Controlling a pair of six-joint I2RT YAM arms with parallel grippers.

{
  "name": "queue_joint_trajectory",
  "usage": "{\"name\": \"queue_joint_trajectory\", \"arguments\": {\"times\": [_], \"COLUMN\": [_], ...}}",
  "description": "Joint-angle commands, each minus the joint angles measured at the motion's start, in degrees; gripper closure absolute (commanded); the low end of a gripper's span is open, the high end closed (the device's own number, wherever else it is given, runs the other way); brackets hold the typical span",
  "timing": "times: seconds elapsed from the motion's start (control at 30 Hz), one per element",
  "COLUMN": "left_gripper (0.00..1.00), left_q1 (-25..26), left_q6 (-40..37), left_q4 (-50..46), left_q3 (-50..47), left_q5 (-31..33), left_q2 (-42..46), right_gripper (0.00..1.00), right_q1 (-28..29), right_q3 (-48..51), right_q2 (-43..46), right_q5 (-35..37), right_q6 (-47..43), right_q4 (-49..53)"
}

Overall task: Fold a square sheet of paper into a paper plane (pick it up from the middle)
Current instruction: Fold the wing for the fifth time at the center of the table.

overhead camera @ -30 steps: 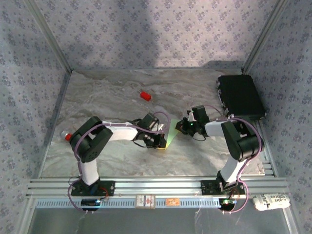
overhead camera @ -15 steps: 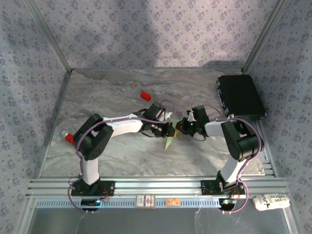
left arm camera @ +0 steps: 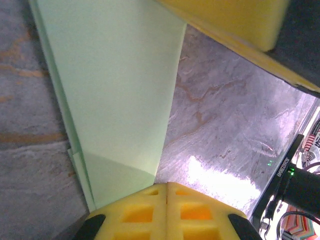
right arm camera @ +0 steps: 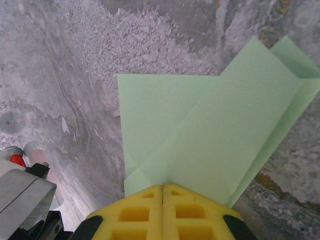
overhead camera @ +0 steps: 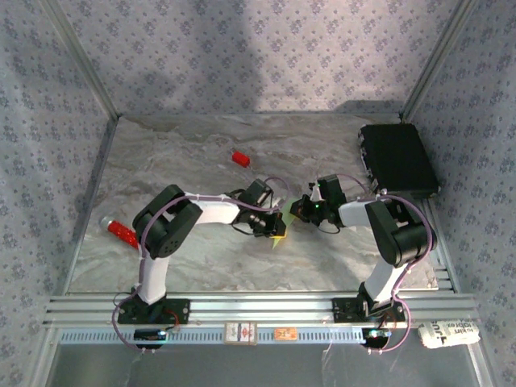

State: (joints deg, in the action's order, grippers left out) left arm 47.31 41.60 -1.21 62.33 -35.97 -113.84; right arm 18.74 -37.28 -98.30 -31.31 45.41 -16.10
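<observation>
left gripper is closed pad against pad, its tips on the folded pale-green square sheet of paper. right gripper is closed the same way, at 3 o'clock of the sheet. the sheet lies creased near the middle of the table, with the small red block at its 11 o'clock.

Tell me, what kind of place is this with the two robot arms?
Probably a robot test booth in a lab: the left arm and right arm are bolted to a metal rail, and patterned walls box in the marble-look table.
</observation>
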Motion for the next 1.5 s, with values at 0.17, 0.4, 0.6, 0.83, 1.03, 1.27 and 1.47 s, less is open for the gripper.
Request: {"name": "queue_joint_trajectory", "arguments": {"times": [0.17,0.4,0.6,0.83,1.03,1.27,1.47], "left_gripper": [0.99,0.97,0.98,0.95,0.88,0.83,0.77], "left_q1": [0.91,0.94,0.98,-2.99,-6.97,-7.57,-7.55], "left_q6": [-1.77,-2.9,-3.34,-1.83,-0.19,-1.14,-1.64], "left_q4": [-4.83,-5.64,-3.91,-1.1,0.34,-1.14,-2.34], "left_q3": [-6.34,-9.2,-11.47,-10.76,-6.64,-1.84,-0.5], "left_q5": [1.08,0.79,2.4,5.46,2.21,-1.85,-3.06], "left_q2": [3.32,6.75,13.03,15.14,10.21,5.34,3.48], "right_gripper": [0.95,0.95,0.94,0.9,0.85,0.81,0.8], "right_q1": [-0.38,-0.4,-0.37,-0.02,0.07,0.06,0.74], "right_q3": [1.36,1.16,0.7,0.46,2.17,5.0,5.11], "right_q2": [-1.72,-1.67,-0.32,5.34,10.31,14.63,14.9], "right_q5": [2.4,2.26,0.84,2.28,4.29,5.56,4.86], "right_q6": [-0.78,-0.9,-0.94,-1.61,-1.93,-1.4,-0.63], "right_q4": [3.08,3.14,2.37,5.91,9.52,10.91,10.53]}}
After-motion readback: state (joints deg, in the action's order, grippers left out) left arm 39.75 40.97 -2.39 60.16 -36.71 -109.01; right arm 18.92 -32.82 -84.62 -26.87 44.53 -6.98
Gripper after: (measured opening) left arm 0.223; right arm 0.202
